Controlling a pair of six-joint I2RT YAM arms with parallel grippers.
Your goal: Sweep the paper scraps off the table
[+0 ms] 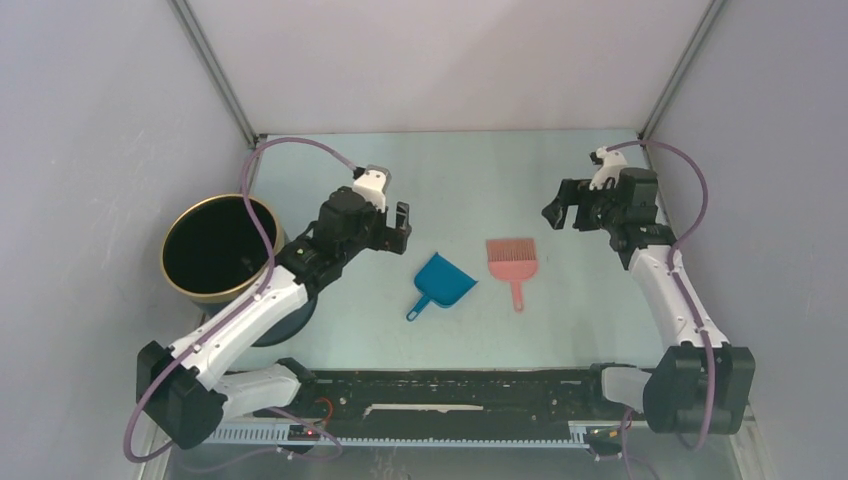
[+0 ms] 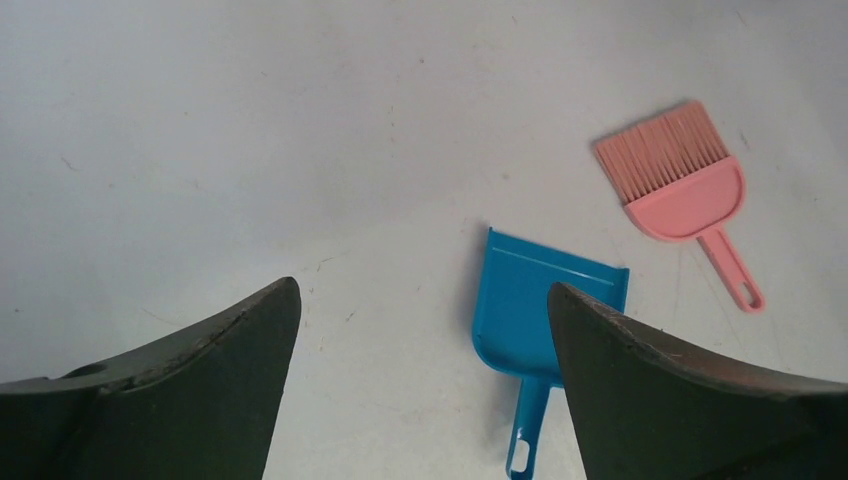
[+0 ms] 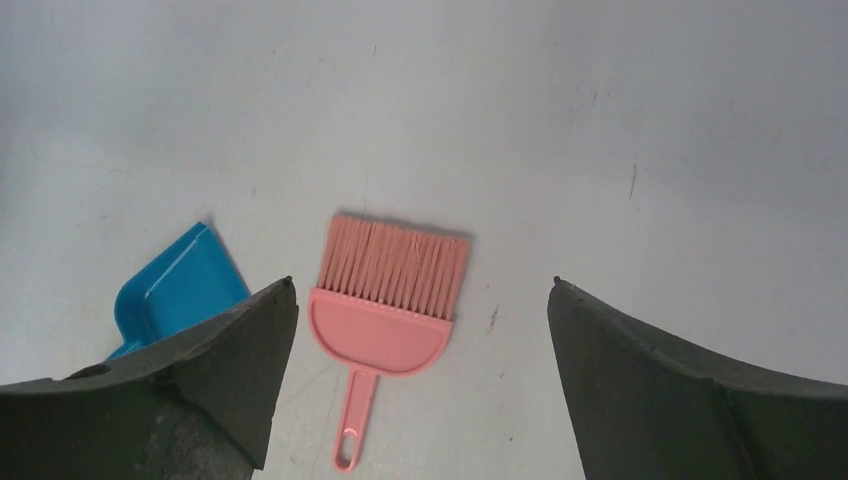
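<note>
1. The pale mint-green desk (image 1: 470,180) has grey-white panels on three sides.
2. A blue dustpan (image 1: 440,283) lies near its middle, handle toward the front.
3. A pink hand brush (image 1: 511,262) lies just right of the dustpan without touching it, bristles toward the back.
4. A black, gold-rimmed bin (image 1: 215,250) stands at the left edge.

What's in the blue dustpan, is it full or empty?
Empty. The dustpan lies flat on the table, and its scoop shows only bare blue plastic, nothing inside.

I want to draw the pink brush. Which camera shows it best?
The right wrist view: the brush lies whole and large, with its bristles and handle hole clear. The left wrist view shows it whole but smaller, at the upper right. The top view shows it tiny, beside the dustpan.
</note>
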